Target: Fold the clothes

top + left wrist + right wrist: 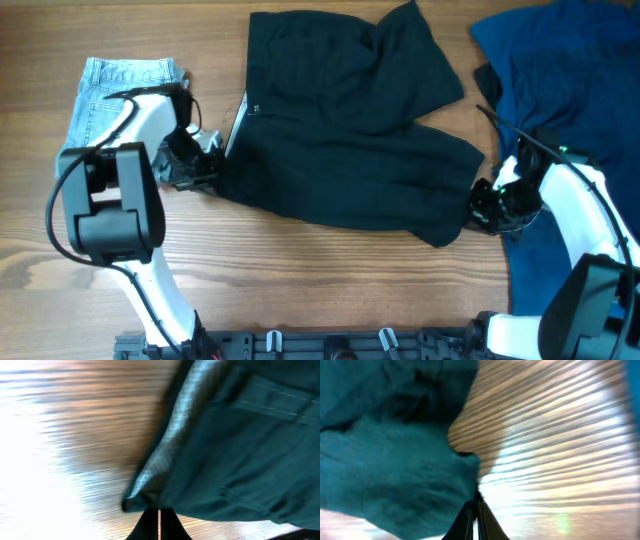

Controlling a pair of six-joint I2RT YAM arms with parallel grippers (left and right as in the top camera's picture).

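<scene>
A pale wooden tabletop (300,290) with a streaked grain fills the overhead view. The black shorts (340,130) lie spread across the upper middle of the frame, waistband toward the left and one leg rumpled toward the upper right. The small light-blue denim shorts (100,85) sit in the upper left, partly under the left arm. The royal-blue garment (570,60) covers the upper right corner and runs down the right edge.

The left claw (208,162) sits at the lower left corner of the black shorts, by the waistband. In the left wrist view its fingers (150,527) are pressed together at the bottom of the frame, clenched on the fabric's corner. The right claw (482,205) is at the shorts' lower right edge, just beside the blue garment. In the right wrist view its fingers (467,520) are likewise pinched together on the cloth's edge, with bright tabletop to the right.
</scene>
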